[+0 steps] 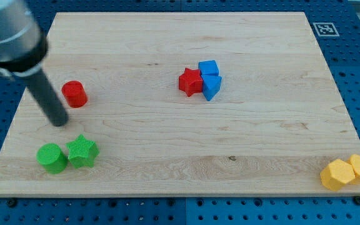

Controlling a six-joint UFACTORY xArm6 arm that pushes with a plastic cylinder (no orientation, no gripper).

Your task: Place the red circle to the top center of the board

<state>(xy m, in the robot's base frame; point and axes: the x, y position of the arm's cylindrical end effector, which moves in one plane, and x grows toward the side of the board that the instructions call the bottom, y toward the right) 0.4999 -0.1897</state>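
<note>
The red circle [74, 94] sits on the wooden board [180, 137] at the view's left. My tip [60, 122] rests on the board just below and to the left of the red circle, a small gap apart from it. The rod slants up toward the view's top left. The green circle [52, 157] and green star [82, 152] lie below my tip.
A red star [190, 82] touches a blue cube [208, 68] and a blue triangular block [211, 87] near the board's middle. Two yellow blocks [347, 172] sit at the bottom right corner. A marker tag [325, 29] lies off the board's top right.
</note>
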